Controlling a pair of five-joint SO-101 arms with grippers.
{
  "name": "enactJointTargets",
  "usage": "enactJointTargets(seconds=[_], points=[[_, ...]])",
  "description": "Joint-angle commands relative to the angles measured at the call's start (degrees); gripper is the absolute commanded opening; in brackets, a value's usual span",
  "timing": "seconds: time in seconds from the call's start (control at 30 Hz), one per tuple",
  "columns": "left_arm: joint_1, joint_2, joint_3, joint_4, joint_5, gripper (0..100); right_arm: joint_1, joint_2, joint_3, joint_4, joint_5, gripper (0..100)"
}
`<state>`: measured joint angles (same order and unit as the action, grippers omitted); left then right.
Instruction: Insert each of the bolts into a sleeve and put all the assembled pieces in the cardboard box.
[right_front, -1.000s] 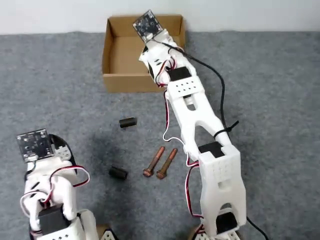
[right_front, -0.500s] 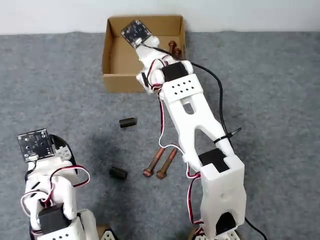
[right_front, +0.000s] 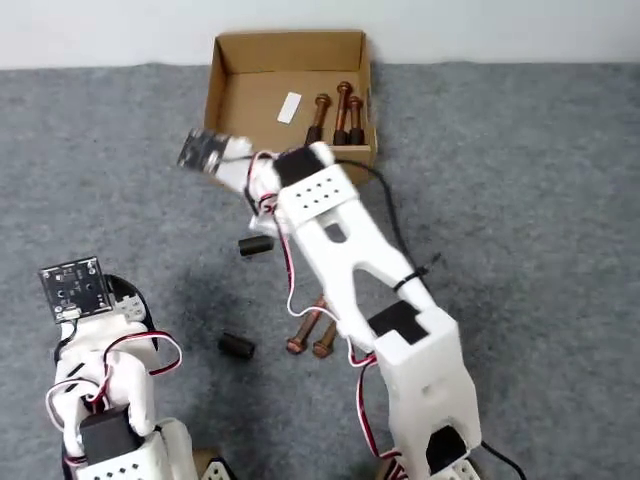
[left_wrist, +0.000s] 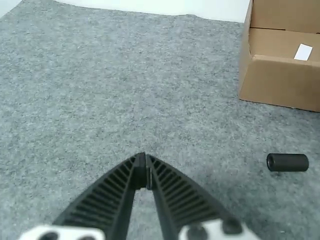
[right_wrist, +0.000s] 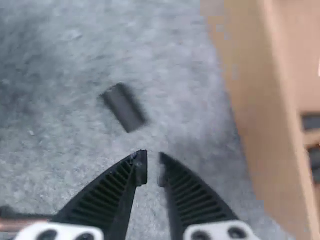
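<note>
We see the right arm (right_front: 345, 255) hiding ends of two bolts (right_front: 298, 340) on the grey table (right_front: 520, 200); right claw (right_wrist: 151, 161) barely parted, left claw (left_wrist: 145, 161) closed.

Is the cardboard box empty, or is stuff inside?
Not empty. Three bolts lie side by side inside the cardboard box, near one wall, beside a white slip.

No text, number, brand or sign can be read. A small white label (right_front: 289, 107) lies on the floor of the cardboard box (right_front: 221, 112); its face looks blank, and any print on it is too small to tell.
</note>
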<state>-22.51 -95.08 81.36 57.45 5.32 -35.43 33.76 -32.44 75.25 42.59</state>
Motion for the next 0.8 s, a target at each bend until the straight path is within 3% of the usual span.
enactJointTargets(seconds=[0.0, 0.63, 0.77], points=[[-0.44, -0.44, -0.48, -1.41, -0.53, 0, -1.63, 1.01, -3.6, 0.04, 1.93, 16.6], [-0.44, -0.44, -0.4, -1.49, -0.53, 0, -3.91, 14.02, -3.6, -10.95, 9.14, 18.0], [-0.44, -0.44, -0.4, -1.49, -0.53, 0, -4.88, 15.78, -3.69, -11.91, 9.49, 10.7]])
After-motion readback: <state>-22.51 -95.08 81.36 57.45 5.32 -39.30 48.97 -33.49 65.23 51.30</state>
